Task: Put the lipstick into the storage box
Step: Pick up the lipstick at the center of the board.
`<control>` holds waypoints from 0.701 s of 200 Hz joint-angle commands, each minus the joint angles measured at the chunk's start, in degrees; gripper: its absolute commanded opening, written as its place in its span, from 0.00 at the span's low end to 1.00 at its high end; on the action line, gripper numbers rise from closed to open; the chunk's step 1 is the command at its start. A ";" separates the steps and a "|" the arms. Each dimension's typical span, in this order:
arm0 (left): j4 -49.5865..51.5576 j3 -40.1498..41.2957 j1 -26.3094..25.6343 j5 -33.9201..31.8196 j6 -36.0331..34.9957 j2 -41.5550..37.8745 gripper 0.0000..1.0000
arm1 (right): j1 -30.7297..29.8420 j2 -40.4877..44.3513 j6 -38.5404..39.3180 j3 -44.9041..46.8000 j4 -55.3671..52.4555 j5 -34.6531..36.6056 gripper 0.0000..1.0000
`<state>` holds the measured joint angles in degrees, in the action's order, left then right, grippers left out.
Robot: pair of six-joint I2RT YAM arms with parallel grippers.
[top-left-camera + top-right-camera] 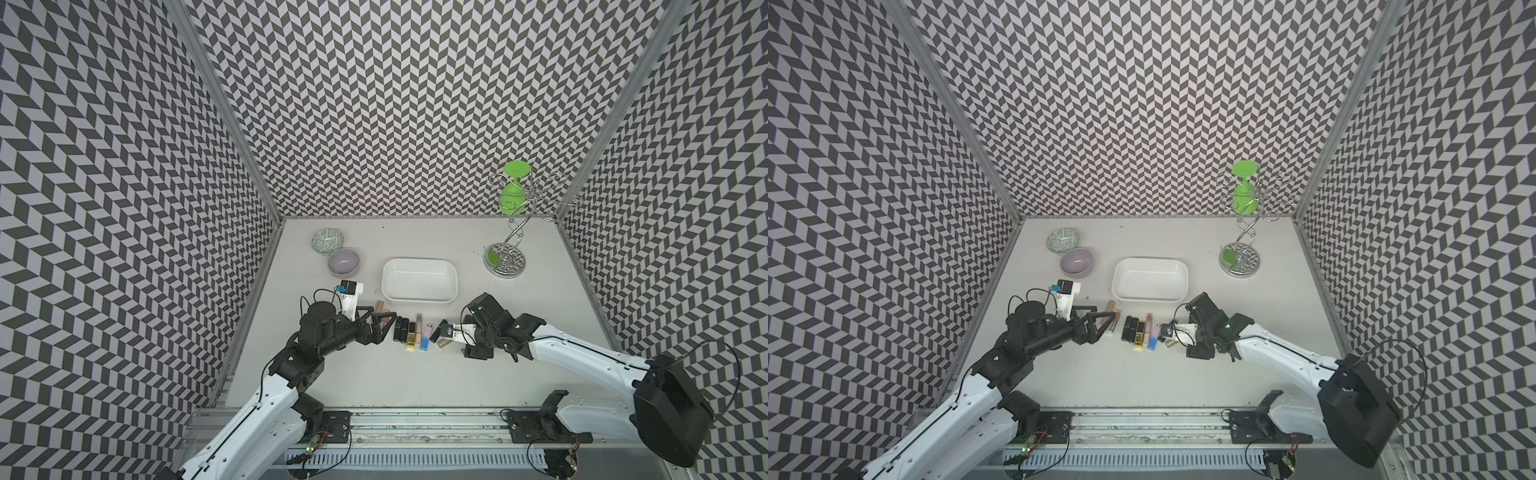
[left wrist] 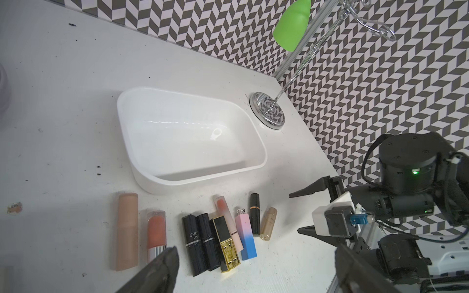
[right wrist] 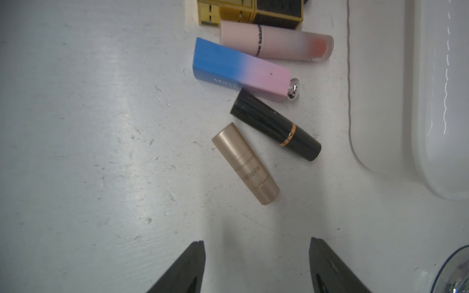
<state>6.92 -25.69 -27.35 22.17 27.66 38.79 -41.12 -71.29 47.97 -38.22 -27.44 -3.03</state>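
box: sat mid-table, white, low-walled and round-cornered, with a long side toward the arms; showed a bare floor in the left wrist view.
lipsticks: lay flat in a row on the table, just on the arms' side of the box, all outside it.
row order: ran from the left arm's end as peach tube, clear tube with an orange core, two black tubes, gold-black tube, frosted tube, pink-blue tube, banded tube, gold tube.
left gripper: hung high over the row's left end; fingers spread wide with nothing between them; one fingertip overlapped the clear tube's foot in the wrist view.
right gripper: hovered at the row's right end; fingers parted, gripped nothing; faced the gold tube, just ahead of the gap and untouched.
gold tube: lay tilted, last in the row, near the banded tube but apart from it.
banded tube: lay slanted, one end close against the pink-blue tube.
bowls: sat together toward the far left corner, lilac bowl nearer the box, green bowl behind it, rims touching or nearly so.
stand: stood near the far right corner, well apart from the lipsticks; carried a green piece on its upper hooks.
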 commanded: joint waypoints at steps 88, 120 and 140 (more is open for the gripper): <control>-4.32 0.93 -0.12 -0.29 -4.28 -0.74 0.99 | 1.04 -11.80 6.09 -4.94 3.86 -8.73 0.68; -5.07 1.52 -0.21 -0.34 -4.49 -0.72 0.99 | 1.79 -15.88 5.40 -7.54 2.79 -10.36 0.68; -4.84 1.37 -0.53 -1.12 -4.90 -0.93 0.99 | 2.26 -17.21 4.88 -7.84 2.50 -11.04 0.68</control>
<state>3.75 -24.88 -27.38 22.09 24.21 38.57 -39.53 -87.15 53.54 -44.95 -24.38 -11.79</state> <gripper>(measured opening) 0.988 0.679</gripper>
